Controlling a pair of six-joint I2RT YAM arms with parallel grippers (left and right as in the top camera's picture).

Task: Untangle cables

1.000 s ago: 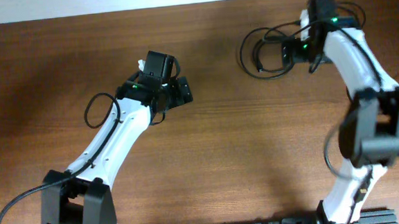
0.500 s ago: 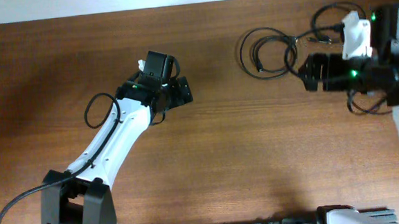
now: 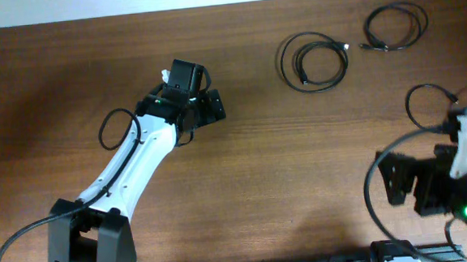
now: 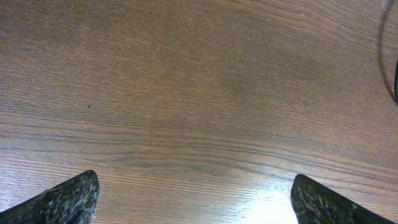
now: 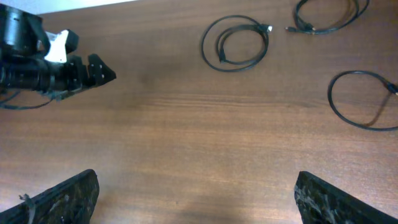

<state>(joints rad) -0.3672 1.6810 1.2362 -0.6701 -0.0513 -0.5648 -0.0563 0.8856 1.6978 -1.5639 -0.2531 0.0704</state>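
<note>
Cables: three lie on the worktop point(image 3: 301, 167), each on its own. These are a double coil point(image 3: 299, 68) at far centre-right, a small loop point(image 3: 397, 49) to its right near the far edge, and an open loop point(image 3: 408, 108) nearer us on the right. No strand crosses another.
Step in hand: we judge the separating is nearly done or done, and what remains is checking and tidying.
Left tool point(image 4: 196, 205): its fingers stand wide apart over bare wood with nothing between them, well left of the double coil.
Right tool point(image 5: 199, 205): its fingers are spread wide and hold nothing. It sits at the near right, with all three cables ahead of it.
Doing it well: if we touch anything, we take one strand only, at a free end or an outer turn. We draw it away from its neighbours and never across them. The double coil's inner turn could snag, so we lift it rather than drag it.
Edges: the small loop lies near the far edge, so we pull it towards the centre and not outward. The open loop sits near the right arm's own wiring.
Open room: a broad bare stretch runs across the middle and near side, between the two arms.
</note>
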